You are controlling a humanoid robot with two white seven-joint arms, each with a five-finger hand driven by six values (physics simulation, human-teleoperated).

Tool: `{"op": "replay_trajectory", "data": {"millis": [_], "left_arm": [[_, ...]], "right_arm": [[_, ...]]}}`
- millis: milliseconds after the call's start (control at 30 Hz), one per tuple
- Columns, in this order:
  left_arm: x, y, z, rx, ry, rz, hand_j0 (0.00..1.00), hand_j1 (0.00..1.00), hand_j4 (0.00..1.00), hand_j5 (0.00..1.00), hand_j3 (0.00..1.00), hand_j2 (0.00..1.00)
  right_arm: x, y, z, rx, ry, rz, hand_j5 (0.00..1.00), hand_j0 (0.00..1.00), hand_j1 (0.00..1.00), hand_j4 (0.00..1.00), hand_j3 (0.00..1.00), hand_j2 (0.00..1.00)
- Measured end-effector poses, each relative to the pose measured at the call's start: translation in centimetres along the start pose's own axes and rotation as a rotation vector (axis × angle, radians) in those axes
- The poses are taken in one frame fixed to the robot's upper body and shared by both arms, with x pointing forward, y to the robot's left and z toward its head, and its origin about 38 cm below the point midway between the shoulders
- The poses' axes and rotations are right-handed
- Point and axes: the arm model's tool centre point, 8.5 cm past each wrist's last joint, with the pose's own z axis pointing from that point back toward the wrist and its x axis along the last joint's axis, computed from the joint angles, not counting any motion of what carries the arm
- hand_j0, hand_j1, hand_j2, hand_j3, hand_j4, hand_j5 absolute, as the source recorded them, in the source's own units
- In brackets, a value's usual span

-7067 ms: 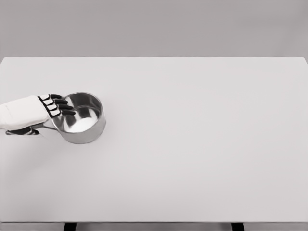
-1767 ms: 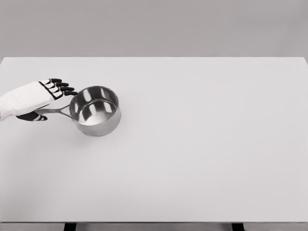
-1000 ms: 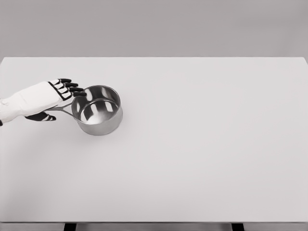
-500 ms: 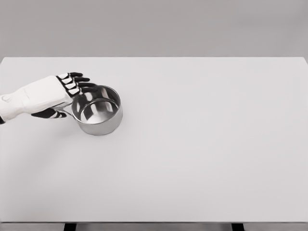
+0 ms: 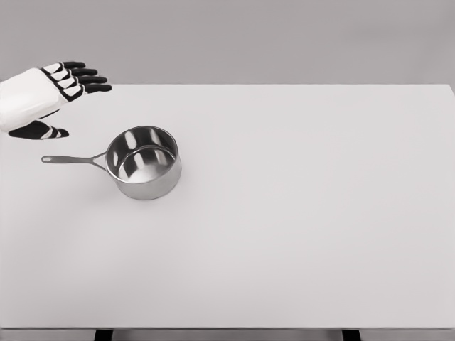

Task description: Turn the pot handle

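A small steel pot stands upright on the white table, left of the middle. Its thin handle points left and lies bare. My left hand hovers up and to the left of the pot, well above the handle, with its fingers spread and holding nothing. The right arm does not show.
The table's far edge runs behind the hand, and two dark table legs show at the bottom edge.
The left hand has let go of the handle and lifted up and to the left. The pot stays where it was half a second ago, handle pointing left.
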Motion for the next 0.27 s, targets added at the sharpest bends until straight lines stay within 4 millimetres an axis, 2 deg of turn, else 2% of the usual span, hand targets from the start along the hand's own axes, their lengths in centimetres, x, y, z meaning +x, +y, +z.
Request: {"op": "replay_trajectory", "data": {"millis": [133,267], "left_arm": [[0.0,-1.0,-1.2,0.002,0.001,0.004,1.0,1.0,1.0,1.0,1.0,1.0],[-0.3,-1.2,-1.4,0.004,0.014,0.004,1.0,1.0,1.0,1.0,1.0,1.0]], "right_arm": [[0.0,0.0,0.0,0.0,0.0,0.0,1.0,1.0,1.0,1.0,1.0,1.0],[0.0,0.0,0.0,0.0,0.0,0.0,1.0,1.0,1.0,1.0,1.0,1.0]]}}
